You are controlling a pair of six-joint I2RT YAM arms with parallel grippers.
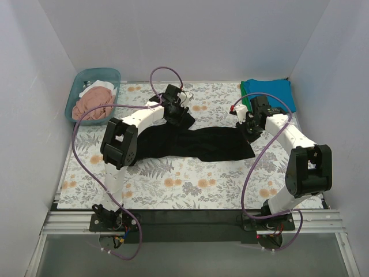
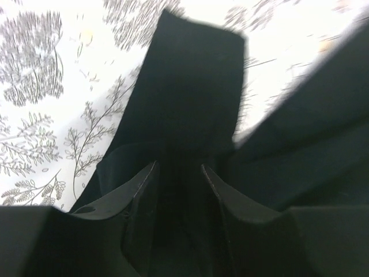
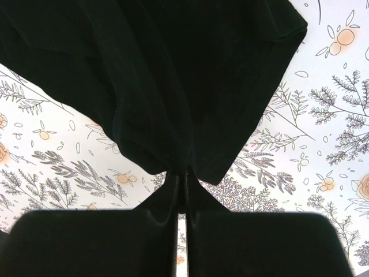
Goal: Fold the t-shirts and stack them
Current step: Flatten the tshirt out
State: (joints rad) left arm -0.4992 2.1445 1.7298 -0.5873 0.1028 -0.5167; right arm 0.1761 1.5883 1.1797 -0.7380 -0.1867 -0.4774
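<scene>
A black t-shirt (image 1: 196,144) lies spread in a long band across the middle of the floral table cloth (image 1: 190,179). My left gripper (image 1: 183,118) is over its back left edge. In the left wrist view that gripper (image 2: 179,170) stands open, with the black t-shirt (image 2: 190,86) lying under and between the fingers. My right gripper (image 1: 248,130) is at the shirt's back right corner. The right wrist view shows it (image 3: 180,173) shut on a pinched edge of the black t-shirt (image 3: 173,75), which hangs spread out from the fingertips.
A teal tub (image 1: 73,98) at the back left holds a crumpled dusty pink t-shirt (image 1: 95,105) and a white one (image 1: 95,88). Folded teal-blue t-shirt (image 1: 272,95) on a green one (image 1: 245,98) lies at the back right. White walls close in three sides.
</scene>
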